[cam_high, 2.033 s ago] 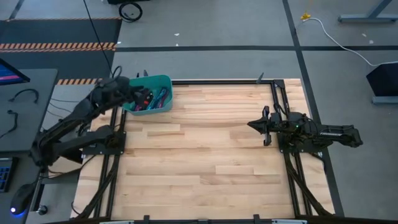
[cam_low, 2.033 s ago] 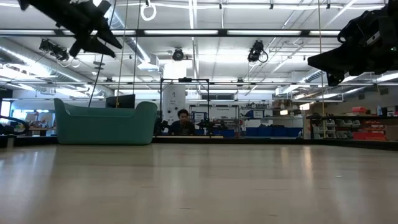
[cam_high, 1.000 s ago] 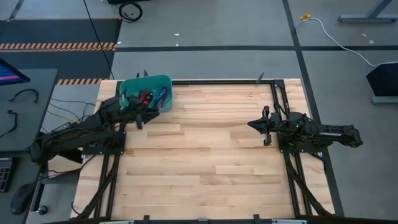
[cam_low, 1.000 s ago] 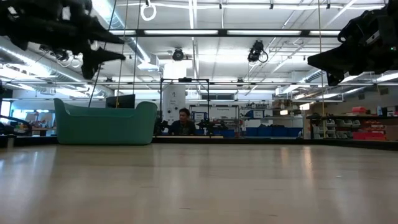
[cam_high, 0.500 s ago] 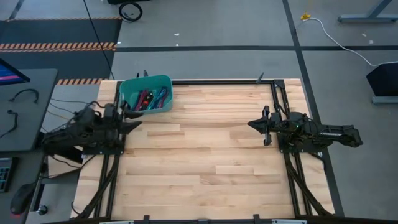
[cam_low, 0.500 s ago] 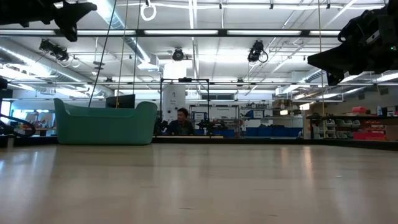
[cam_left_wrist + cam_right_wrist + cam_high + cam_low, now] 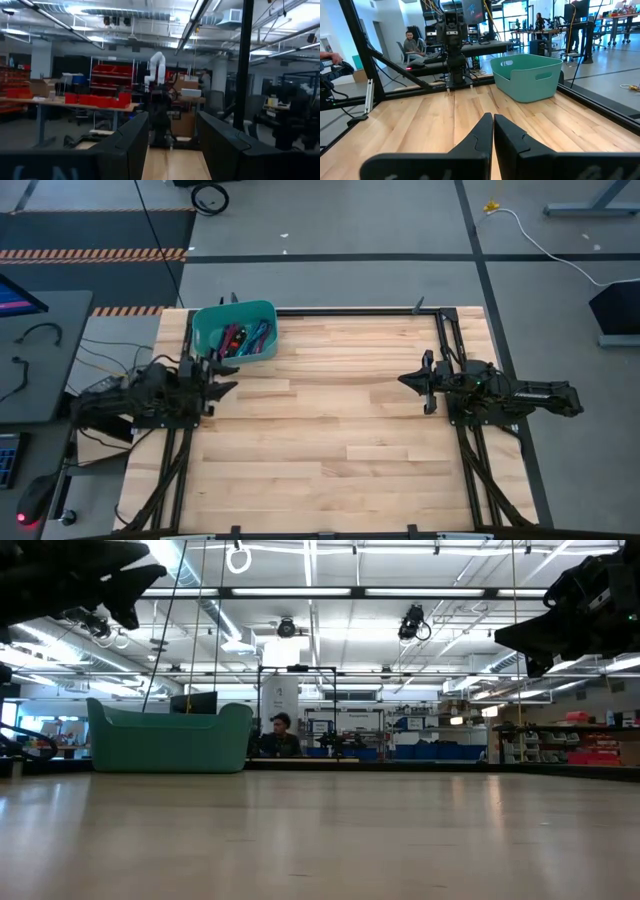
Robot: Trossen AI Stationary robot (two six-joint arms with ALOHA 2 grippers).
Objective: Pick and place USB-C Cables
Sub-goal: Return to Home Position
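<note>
Left jaws gape, right jaws meet; teal bin [image 7: 235, 307] holds USB-C Cables [image 7: 243, 340].

The pale wooden surface [image 7: 330, 420], built of joined butcher-block planks with visible grain, has a smooth satin finish that takes a soft sheen from the ceiling lights in the low view. Black matt metal rails [image 7: 350, 311] frame its edges. The teal rectangular bin [image 7: 527, 75] is smooth moulded plastic with a dull, faintly glossy skin, the dark fingers [image 7: 479, 137] of the right gripper [image 7: 493, 118] look like matt hard plastic with clean flat faces, and the grey floor [image 7: 350, 220] around the rig is smooth, like sealed concrete.
</note>
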